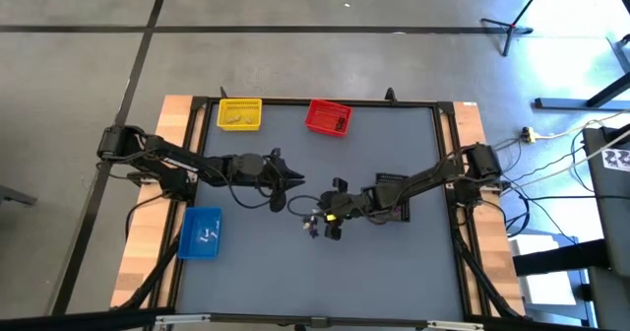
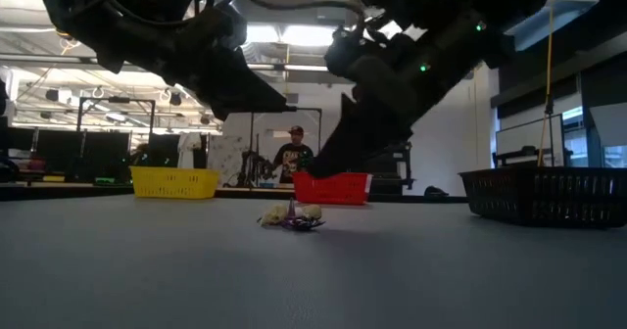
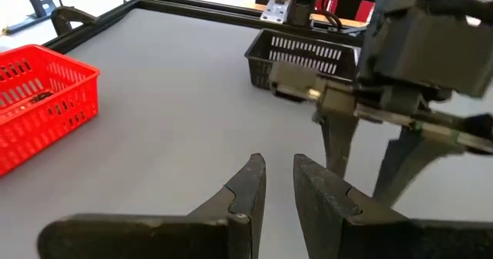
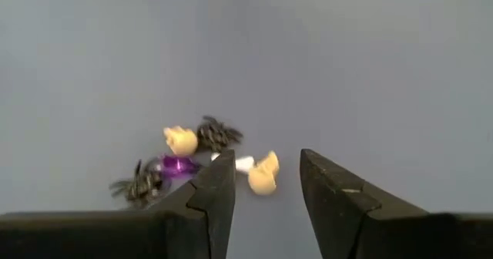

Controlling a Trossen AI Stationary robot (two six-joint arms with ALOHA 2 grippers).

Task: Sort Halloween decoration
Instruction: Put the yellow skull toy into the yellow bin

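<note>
The Halloween decoration is a small cluster of trinkets (image 4: 200,155) lying on the grey table: two pale tan skulls, two dark spiders, a purple piece and a white piece. It also shows in the low view (image 2: 291,215) and the high view (image 1: 315,223). My right gripper (image 4: 266,160) hangs open just above the cluster, slanting down, with one tan skull (image 4: 264,174) below the gap between its fingers. My left gripper (image 3: 279,174) stands above the table's middle (image 1: 290,181), its fingers a little apart with nothing between them.
A yellow bin (image 1: 239,113) and a red bin (image 1: 328,117) stand at the far edge. A blue bin (image 1: 202,231) sits near left. A black bin (image 2: 549,194) stands right of centre, under my right arm. A person (image 2: 294,158) stands beyond the table.
</note>
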